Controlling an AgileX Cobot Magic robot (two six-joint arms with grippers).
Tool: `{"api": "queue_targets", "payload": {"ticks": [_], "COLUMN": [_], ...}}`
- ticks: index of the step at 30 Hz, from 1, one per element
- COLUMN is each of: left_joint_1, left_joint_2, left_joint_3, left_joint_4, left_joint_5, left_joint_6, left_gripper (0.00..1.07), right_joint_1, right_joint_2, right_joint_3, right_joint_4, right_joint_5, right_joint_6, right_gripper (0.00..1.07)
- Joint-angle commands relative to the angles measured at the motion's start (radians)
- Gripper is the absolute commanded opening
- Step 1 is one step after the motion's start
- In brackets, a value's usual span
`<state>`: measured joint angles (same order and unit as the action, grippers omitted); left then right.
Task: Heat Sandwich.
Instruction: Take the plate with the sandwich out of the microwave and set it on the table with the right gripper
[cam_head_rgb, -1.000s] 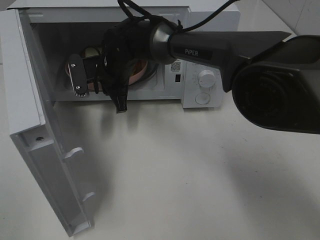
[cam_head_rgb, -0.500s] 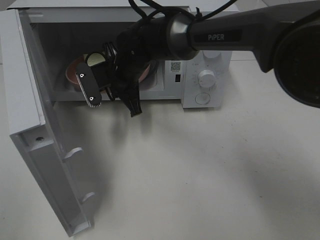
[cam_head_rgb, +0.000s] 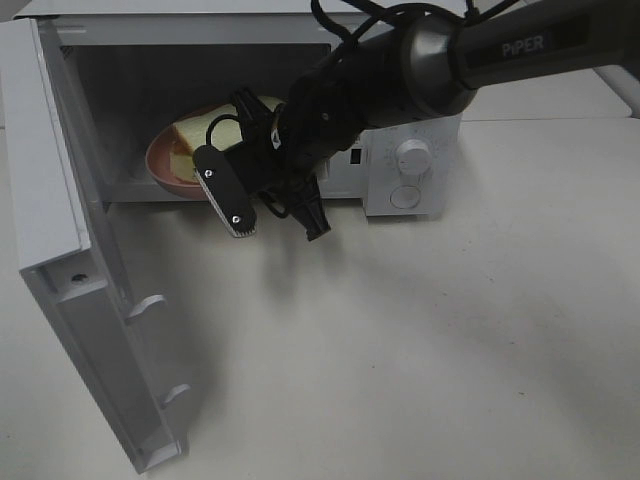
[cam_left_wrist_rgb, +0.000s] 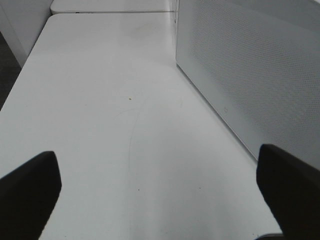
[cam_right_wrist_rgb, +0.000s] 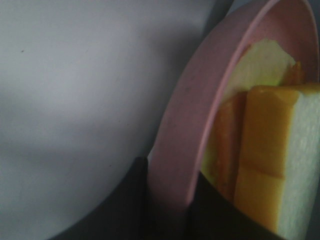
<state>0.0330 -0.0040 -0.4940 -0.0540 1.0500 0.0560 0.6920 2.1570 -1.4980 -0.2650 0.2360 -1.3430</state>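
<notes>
Gripping the rim of a round pink plate (cam_head_rgb: 165, 172), the right gripper (cam_head_rgb: 272, 215) reaches into the open mouth of a boxy white microwave oven (cam_head_rgb: 415, 160) whose door (cam_head_rgb: 95, 330) hangs wide to the left. On the plate, just inside the cavity, lies the small sandwich (cam_head_rgb: 200, 135) of pale white bread with orange-brown crust and yellow filling. Its bread looks soft, light and easily crushed, and the slices could slide on the smooth plate if it tilts, so the stiff plate rim is the sensible place to take hold, keeping it level. From the high camera the fingers seem to hang in front of the plate and contact is hard to judge; the right wrist camera shows the pink rim (cam_right_wrist_rgb: 175, 150) pinched between the dark jaws, with the sandwich (cam_right_wrist_rgb: 272, 160) close beside. The left wrist camera alone shows the left gripper (cam_left_wrist_rgb: 160, 192), jaws spread wide and empty, over the bare white table (cam_left_wrist_rgb: 110, 100)
</notes>
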Motion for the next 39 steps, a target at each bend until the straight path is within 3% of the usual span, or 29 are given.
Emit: {"api": "queue_targets", "payload": {"ticks": [1,39], "left_joint_1": [0.0,0.0], "left_joint_2": [-0.017,-0.017], "left_joint_3": [0.003,0.003], "left_joint_4": [-0.005,-0.005], "left_joint_5": [-0.013,-0.013], "left_joint_6": [-0.002,-0.002], "left_gripper": [1.0,1.0], "right_joint_1": [-0.006,0.01], "right_joint_2": [-0.059,-0.506], "right_joint_3": [0.063,0.594], "right_joint_4": [-0.004,0.151], "right_joint_5": [-0.041,-0.204], "right_joint_6": [-0.049,-0.044], "right_gripper": [0.0,0.0]}}
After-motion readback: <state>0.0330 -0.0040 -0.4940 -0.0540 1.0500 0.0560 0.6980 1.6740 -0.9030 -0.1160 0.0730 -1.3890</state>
